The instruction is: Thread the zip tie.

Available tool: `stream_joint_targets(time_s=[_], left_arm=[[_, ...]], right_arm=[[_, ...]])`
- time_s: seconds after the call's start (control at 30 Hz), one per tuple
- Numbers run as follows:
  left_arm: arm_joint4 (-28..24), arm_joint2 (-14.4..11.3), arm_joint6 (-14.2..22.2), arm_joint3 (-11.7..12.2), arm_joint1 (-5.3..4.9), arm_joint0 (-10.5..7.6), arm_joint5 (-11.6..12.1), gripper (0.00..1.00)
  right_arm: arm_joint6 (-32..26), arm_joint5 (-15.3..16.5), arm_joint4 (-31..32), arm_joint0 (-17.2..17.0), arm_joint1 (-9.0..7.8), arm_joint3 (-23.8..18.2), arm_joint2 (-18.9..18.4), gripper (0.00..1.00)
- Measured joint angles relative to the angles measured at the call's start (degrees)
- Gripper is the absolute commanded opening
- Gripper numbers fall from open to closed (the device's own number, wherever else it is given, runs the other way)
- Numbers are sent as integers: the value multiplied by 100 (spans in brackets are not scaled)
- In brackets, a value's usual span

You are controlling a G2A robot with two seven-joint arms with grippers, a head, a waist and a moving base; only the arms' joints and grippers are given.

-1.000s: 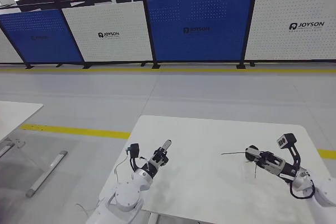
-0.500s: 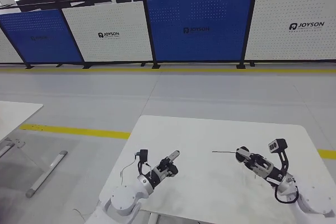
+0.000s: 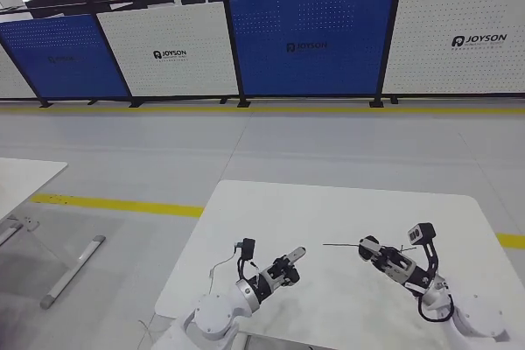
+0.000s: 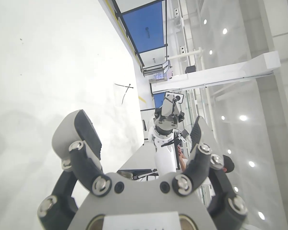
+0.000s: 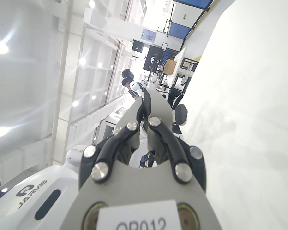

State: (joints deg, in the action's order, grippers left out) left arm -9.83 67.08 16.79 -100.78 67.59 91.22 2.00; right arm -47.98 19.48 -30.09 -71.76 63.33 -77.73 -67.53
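The support is a white rectangular table [image 3: 271, 210] with rounded corners and a smooth matt top. Two thin black plastic zip ties [image 4: 129, 87] lie flat on it, crossed over each other and touching at the crossing. The table's rounded edge runs near the zip ties. A few small dark specks [image 4: 21, 39] sit on the top, well apart from the zip ties.

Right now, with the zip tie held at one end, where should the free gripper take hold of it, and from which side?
Probably the free tip of the zip tie. The right gripper is shut on its other end, so the thin strap sticks out roughly level toward the left gripper, which is open. Come in from that side, jaws straddling the strap.
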Motion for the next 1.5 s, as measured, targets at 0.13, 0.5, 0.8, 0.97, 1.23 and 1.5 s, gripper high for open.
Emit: stream_joint_targets(time_s=[0.13,0.5,0.8,0.97,1.23,1.5], left_arm=[[-50,-57,202,7,-5,-11,21,100],[-394,-876,196,358,165,-594,205,100],[-376,-880,197,362,166,-589,197,100],[-765,-990,-242,389,252,-734,377,100],[-866,-1237,-704,609,361,-1091,172,100],[-744,-1179,-970,730,375,-1139,342,100]], right_arm=[[128,-33,109,-29,15,-61,65,0],[1270,1,770,28,245,-113,657,0],[1266,0,769,30,246,-106,660,0],[1266,0,769,30,247,-106,660,0],[1266,0,769,30,247,-106,660,0],[1115,-92,862,-35,241,-177,645,0]])
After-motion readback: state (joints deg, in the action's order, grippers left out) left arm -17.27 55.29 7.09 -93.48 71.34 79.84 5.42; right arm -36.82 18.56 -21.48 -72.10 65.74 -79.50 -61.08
